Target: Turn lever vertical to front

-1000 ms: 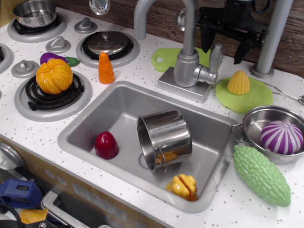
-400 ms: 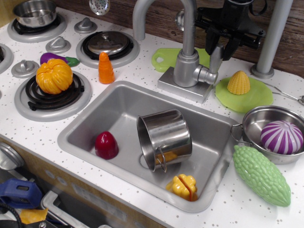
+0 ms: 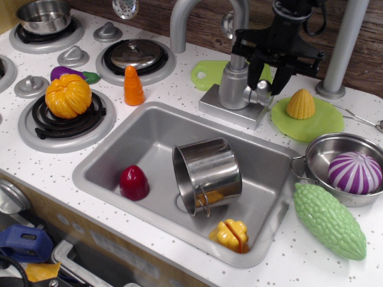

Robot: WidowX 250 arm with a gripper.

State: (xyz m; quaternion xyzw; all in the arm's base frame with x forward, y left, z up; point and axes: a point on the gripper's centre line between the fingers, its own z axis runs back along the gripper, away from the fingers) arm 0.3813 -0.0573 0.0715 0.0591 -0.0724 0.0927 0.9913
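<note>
Change first: gripper (image 3: 268,73) now lower than a second ago, dropped from above the tap down onto the lever (image 3: 263,91). Black fingers (image 3: 254,67) now straddling the paddle, one on each side. Paddle now pointing toward the camera, its rounded tip showing between them just right of the faucet column (image 3: 234,84), upper centre-right of the frame. No longer upright as before, swung forward. Grip state: cannot tell, jaws around the lever but contact not visible. Judged: approach done, now the pull toward the frame's bottom edge; turn itself under way.

Surface, left to right:
- White speckled countertop (image 3: 287,263), toy kitchen.
- Far left: stove burners, steel pot (image 3: 43,15) on the upper-left one, orange pumpkin (image 3: 69,95) on the lower one, purple eggplant (image 3: 66,73) just above it.
- Lid (image 3: 136,54) on the next burner, carrot (image 3: 133,85) standing just below it.
- Centre: sink (image 3: 108,155) holding a red piece (image 3: 133,182), a tipped steel saucepan (image 3: 209,170), a yellow piece (image 3: 230,234).
- Right of the tap: green plate (image 3: 314,122) with corn (image 3: 300,103) on it.
- Far right: steel bowl (image 3: 326,149) holding a purple-striped onion (image 3: 355,172), green gourd (image 3: 329,220) just below it.

Room: dark wood wall (image 3: 203,21) along the top, grey post (image 3: 341,48) at upper right, clutter below the counter at lower left, too dim to name.
</note>
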